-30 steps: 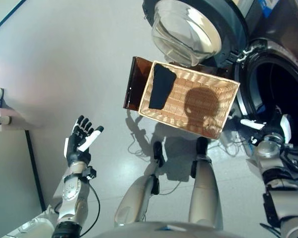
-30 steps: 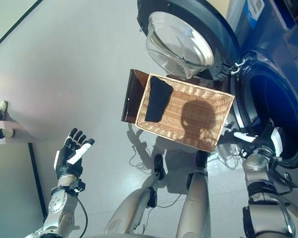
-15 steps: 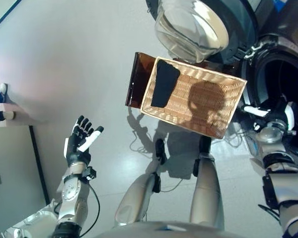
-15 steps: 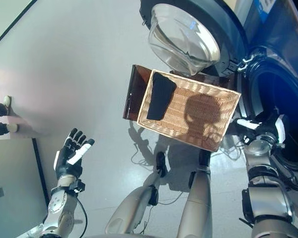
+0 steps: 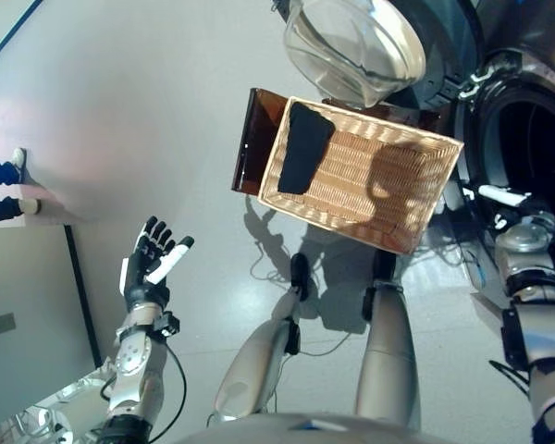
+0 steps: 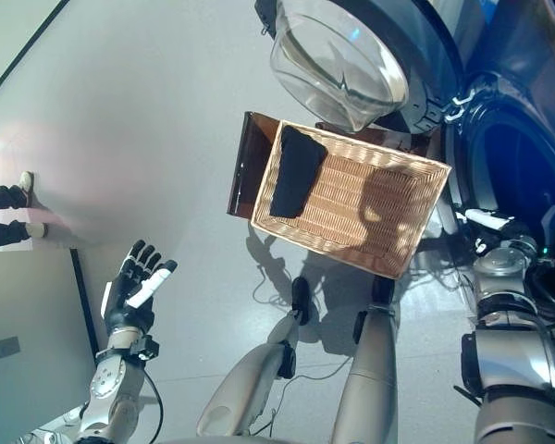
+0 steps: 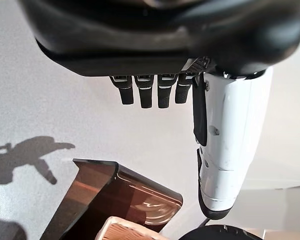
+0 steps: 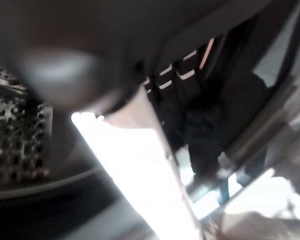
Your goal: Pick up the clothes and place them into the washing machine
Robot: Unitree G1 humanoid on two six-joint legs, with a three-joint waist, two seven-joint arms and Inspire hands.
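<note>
Dark folded cloth (image 5: pixel 302 159) lies at the left end of the woven wicker basket (image 5: pixel 416 199), beside the washing machine's open round door (image 5: pixel 356 46). Left hand (image 5: pixel 148 268) hovers over the floor with fingers spread, holding nothing. Right hand (image 5: pixel 509 199) is at the dark drum opening (image 5: pixel 527 139); its fingers cannot be made out.

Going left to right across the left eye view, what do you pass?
Person's shoes → left hand → brown stand → dark garment in the wicker basket → washing machine opening, with the right hand at its rim.
</note>
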